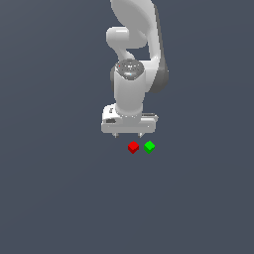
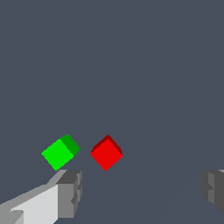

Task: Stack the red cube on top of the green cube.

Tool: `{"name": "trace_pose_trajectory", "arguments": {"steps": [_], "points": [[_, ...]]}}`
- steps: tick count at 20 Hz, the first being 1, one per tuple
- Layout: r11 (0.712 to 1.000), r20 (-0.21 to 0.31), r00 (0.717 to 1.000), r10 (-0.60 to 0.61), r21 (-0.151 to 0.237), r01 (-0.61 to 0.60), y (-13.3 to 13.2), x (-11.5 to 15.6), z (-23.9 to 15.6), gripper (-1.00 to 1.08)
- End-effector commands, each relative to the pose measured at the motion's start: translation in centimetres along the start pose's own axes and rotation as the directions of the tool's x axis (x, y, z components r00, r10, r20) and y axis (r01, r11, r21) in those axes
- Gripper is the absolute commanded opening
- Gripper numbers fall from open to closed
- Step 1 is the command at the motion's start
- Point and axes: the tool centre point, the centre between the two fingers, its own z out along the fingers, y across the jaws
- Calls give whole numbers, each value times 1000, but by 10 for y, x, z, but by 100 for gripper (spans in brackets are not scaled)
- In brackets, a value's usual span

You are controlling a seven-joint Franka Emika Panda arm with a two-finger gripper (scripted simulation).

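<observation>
Red cube (image 1: 133, 147) was seen resting on the plain dark grey table (image 1: 59, 198), just beside the green cube (image 1: 149, 147) but not touching it, a narrow strip of bare surface being visible between the two. Both cubes were found to be of the same size and much smaller than the white end effector (image 1: 127, 135), and each was seen lying flat and turned corner-on to the cameras. The end effector was held above the table with its fingers pointing downward, and nothing was gripped in it; in the wrist view its two grey fingertips (image 2: 70, 192) were shown spread wide apart, with only bare table between them. In that same view the red cube (image 2: 106, 153) was placed a little ahead of the gap between the fingertips, nearer to one fingertip than to the other, while the green cube (image 2: 60, 152) was seen just ahead of that nearer fingertip, on its outer side. In the exterior view both cubes were seen just below the end effector, the green one under the end toward the exterior view's right. Neither cube was touched by the fingers.
</observation>
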Motion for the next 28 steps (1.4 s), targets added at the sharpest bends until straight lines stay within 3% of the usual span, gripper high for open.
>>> {"name": "trace_pose_trajectory", "arguments": {"steps": [1, 9, 17, 22, 28], "points": [[1000, 0, 1000, 0, 0, 0, 0, 0, 0, 100], [999, 0, 999, -50, 1, 50, -3, -1, 7, 100], [980, 0, 980, -198, 4, 198, -10, -6, 27, 100], [941, -1, 941, -338, 7, 338, -17, -11, 47, 100], [869, -2, 869, -495, 10, 495, -24, -18, 70, 100]]}}
